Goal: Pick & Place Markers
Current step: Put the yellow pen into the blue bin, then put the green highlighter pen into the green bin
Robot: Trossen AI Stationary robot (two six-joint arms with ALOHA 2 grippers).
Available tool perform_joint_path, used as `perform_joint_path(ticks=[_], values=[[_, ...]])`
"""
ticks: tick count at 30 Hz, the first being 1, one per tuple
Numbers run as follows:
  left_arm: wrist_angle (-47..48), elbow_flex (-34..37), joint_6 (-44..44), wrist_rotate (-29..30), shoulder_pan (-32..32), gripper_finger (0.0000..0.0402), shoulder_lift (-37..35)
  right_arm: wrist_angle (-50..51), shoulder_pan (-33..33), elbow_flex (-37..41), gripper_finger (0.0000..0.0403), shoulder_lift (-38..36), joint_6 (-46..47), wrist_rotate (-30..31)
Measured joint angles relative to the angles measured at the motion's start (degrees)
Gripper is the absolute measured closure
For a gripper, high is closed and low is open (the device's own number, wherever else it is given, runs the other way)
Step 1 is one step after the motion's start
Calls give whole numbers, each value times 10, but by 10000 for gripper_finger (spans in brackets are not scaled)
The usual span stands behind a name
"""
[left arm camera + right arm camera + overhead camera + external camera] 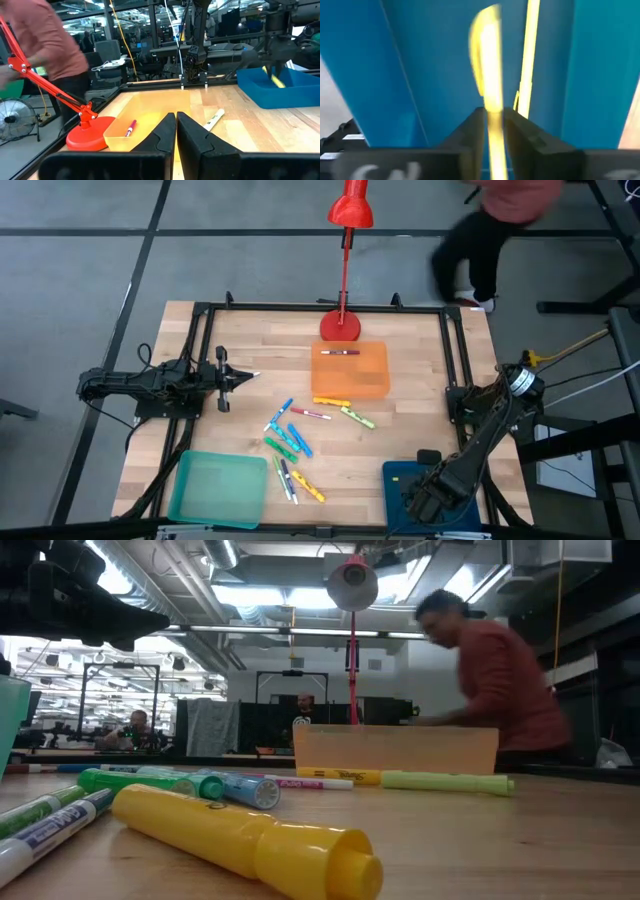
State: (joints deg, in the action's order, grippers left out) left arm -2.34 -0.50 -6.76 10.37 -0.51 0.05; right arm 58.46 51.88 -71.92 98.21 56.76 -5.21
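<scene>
Worktop (420,380): pale wood planks inside a black frame.
Right claw (493,131): over the blue tray (400,480) at the near right corner of the worktop; a yellow marker (487,75) stands between its two dark fingers, blurred. The fingers sit just beside the marker on either side; whether they grip it or have let go cannot be told.
Left claw (176,131): at the left side of the worktop, pointing toward the middle, fingers pressed together with nothing between them.
Orange tray (350,370): at the back middle of the worktop, just in front of the lamp base; one pink marker (340,352) lies in it near the back edge.
Teal tray (218,485): near left corner of the worktop.
Loose markers (290,442): scattered on the bare wood between the orange tray and the near edge; blue, green, yellow, pink and white-bodied ones, several lying across or beside one another.
Nearest marker in the low view: a thick yellow marker (250,840), lying flat, with green and blue ones behind it.
Red lamp (345,265): round base on the back edge of the worktop, arm rising to a red shade.
Person (495,220): in a red top, beyond the back right corner of the worktop.
</scene>
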Motion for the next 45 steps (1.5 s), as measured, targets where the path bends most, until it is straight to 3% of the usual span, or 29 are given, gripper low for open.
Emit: perform_joint_path(ticks=[6, 14, 22, 28, 45], values=[[0, 0, 0, 0, 0, 391, 0, 0, 0, 9, 262, 0, 1, 1], [0, 0, 0, 0, 0, 392, 0, 42, -20, -29, 253, 0, -31, 18], [0, 0, 0, 0, 0, 390, 0, 80, -102, -112, 252, 0, -74, 78], [0, 0, 0, 0, 0, 391, 0, 73, -179, -152, 252, 0, -56, 82], [0, 0, 0, 0, 0, 393, 0, 13, -331, -160, 252, 0, -115, 83]])
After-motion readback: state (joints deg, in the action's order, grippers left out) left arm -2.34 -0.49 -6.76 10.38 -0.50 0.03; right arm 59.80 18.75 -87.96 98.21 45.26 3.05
